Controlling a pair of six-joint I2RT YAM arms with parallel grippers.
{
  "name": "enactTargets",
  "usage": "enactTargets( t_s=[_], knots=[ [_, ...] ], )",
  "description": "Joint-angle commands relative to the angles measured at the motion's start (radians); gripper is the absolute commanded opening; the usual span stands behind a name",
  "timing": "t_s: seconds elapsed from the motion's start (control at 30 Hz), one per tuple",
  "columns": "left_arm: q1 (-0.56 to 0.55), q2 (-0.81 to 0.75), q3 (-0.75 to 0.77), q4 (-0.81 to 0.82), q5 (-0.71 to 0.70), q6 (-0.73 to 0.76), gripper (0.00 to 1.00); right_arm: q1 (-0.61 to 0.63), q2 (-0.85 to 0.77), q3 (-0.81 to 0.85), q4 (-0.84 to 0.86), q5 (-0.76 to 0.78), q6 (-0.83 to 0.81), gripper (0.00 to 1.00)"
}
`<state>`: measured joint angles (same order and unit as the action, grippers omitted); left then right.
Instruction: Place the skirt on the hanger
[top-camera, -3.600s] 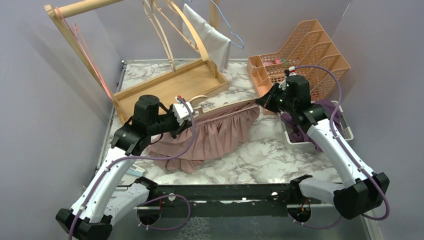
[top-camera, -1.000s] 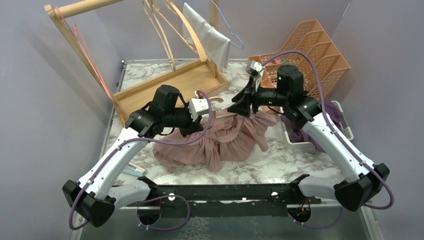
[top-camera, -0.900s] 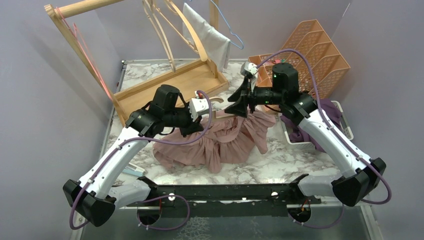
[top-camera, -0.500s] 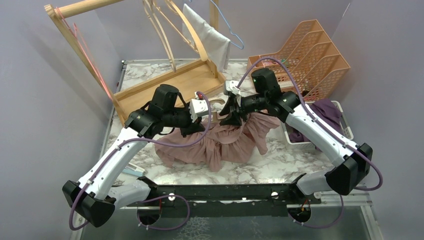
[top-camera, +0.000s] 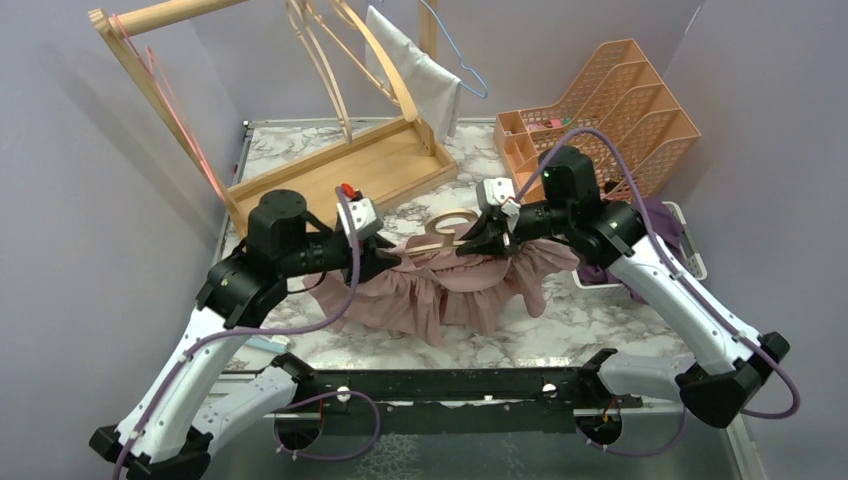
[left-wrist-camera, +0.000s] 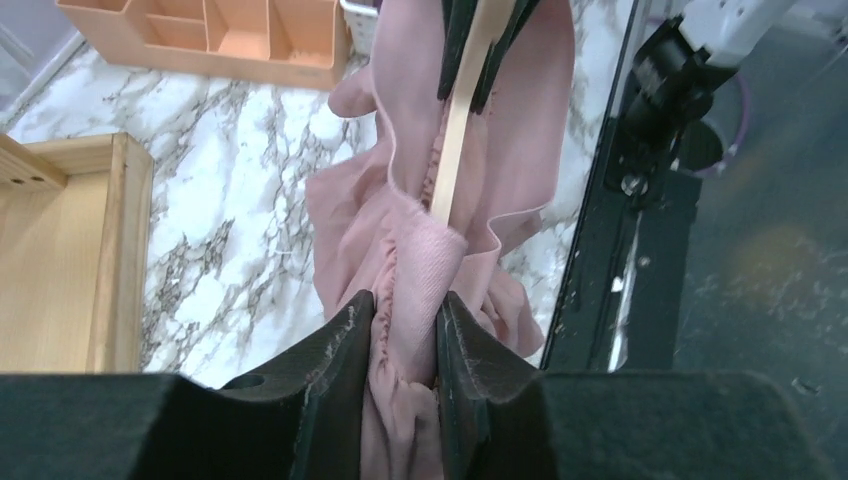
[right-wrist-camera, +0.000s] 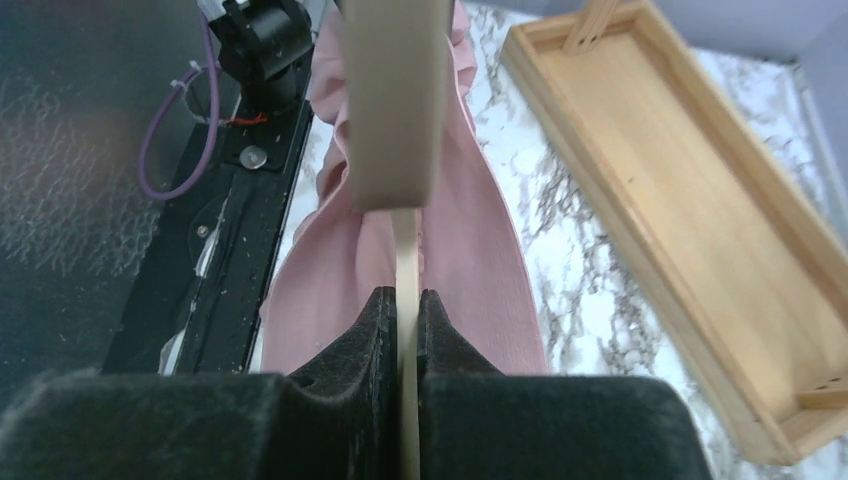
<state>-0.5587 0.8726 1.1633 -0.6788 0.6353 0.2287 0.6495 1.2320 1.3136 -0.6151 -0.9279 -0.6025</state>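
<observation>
Mid-fitting — clamping hanger in right jaws, pinching skirt by its bunched waistband in left jaws, just in front of the wooden tray; next, probably spread waistband along the bar.

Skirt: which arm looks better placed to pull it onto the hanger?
Probably left. The left gripper pinches the skirt at the end of the hanger; the right gripper is busy clamping the hanger.

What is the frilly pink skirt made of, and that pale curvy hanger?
The pink ruffled skirt looks like soft, matte woven cloth, maybe cotton: it gathers into floppy folds. The pale curved hanger looks like smooth, unpainted wood: it is light tan, stiff and flat-edged, though any grain is too faint to confirm.
</observation>
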Motion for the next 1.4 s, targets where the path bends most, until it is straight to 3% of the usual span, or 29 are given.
enactTargets(
  t_s=[0.0, 0.1, 0.23, 0.47, 0.57, 0.8, 0.87, 0.93, 1.1, 1.13, 1.3, 1.37],
  knots=[
    [-0.001, -0.096, -0.044, 0.014, -0.056, -0.118, 0.27, -0.004, -0.072, 0.029, 0.05, -0.01, 0.016, 0.01],
    [-0.001, -0.149, -0.042, -0.024, -0.11, -0.139, 0.3, -0.004, -0.073, 0.07, 0.012, -0.03, 0.023, 0.01],
    [-0.001, -0.181, 0.006, -0.035, -0.154, -0.165, 0.51, -0.004, -0.077, 0.093, -0.001, -0.055, 0.052, 0.01],
    [-0.001, -0.089, 0.154, -0.02, -0.034, -0.071, 0.79, -0.004, 0.026, 0.17, -0.104, -0.126, 0.075, 0.01],
    [-0.001, -0.065, 0.16, -0.019, 0.011, -0.019, 0.96, -0.004, 0.062, 0.203, -0.129, -0.169, 0.074, 0.01],
    [-0.001, -0.046, 0.067, -0.105, 0.067, -0.002, 0.99, -0.004, 0.08, 0.222, -0.173, -0.242, 0.025, 0.01],
    [-0.001, -0.044, 0.043, -0.125, 0.101, -0.041, 0.92, -0.004, 0.091, 0.238, -0.214, -0.263, -0.005, 0.01],
    [-0.001, -0.05, 0.004, -0.126, 0.103, -0.059, 0.78, -0.004, 0.104, 0.243, -0.237, -0.274, -0.028, 0.01],
    [-0.001, -0.022, 0.005, -0.127, 0.065, -0.085, 0.07, -0.005, 0.151, 0.272, -0.287, -0.291, -0.047, 0.01],
    [-0.001, -0.021, 0.002, -0.127, 0.082, -0.068, 0.0, -0.004, 0.155, 0.271, -0.284, -0.292, -0.051, 0.01],
    [-0.001, -0.039, -0.035, -0.122, 0.058, -0.066, 0.0, -0.004, 0.171, 0.251, -0.212, -0.288, 0.007, 0.03],
    [-0.001, -0.056, -0.043, -0.103, -0.023, -0.115, 0.0, -0.004, 0.164, 0.226, -0.134, -0.256, 0.075, 0.16]
  ],
)
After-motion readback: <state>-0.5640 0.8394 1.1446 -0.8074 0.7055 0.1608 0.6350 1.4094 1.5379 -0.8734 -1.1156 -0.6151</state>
